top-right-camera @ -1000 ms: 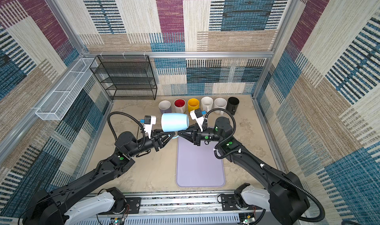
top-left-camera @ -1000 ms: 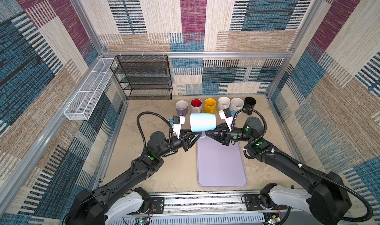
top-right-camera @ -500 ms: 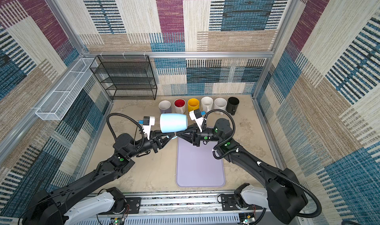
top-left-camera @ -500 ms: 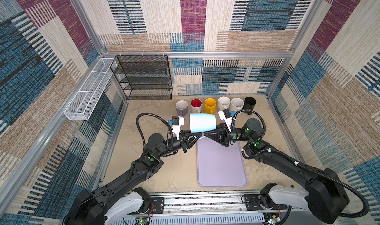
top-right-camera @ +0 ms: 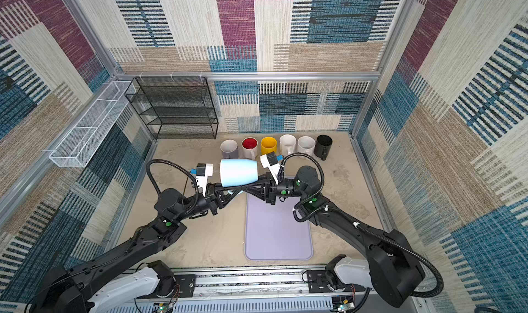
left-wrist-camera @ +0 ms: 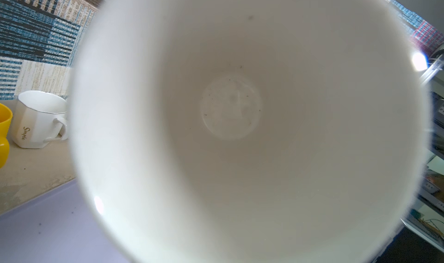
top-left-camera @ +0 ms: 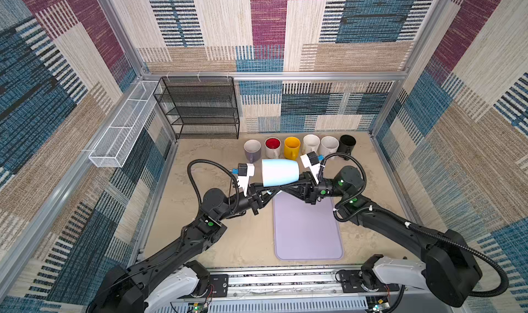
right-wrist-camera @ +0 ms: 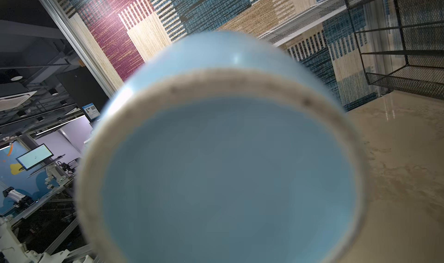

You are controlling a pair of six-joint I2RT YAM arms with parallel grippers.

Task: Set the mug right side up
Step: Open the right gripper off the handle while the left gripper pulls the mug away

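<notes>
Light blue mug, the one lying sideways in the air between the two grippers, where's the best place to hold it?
Likely the handle, from underneath: it seems to hang below the light blue mug, where left gripper and right gripper meet. The body is wide, smooth and tapered; the mouth faces the left arm, the base the right.

A robotics lab is indicated. An aluminium frame (top-left-camera: 274,75) hung with patterned panels (top-left-camera: 217,17) is erected around the right gripper (top-left-camera: 285,187), and a mounting rail (top-left-camera: 285,280) is fixed well behind it. Beyond that gripper, outside the frame, a monitor (right-wrist-camera: 34,156) and bench equipment (right-wrist-camera: 14,197) are glimpsed in a dim room.
</notes>
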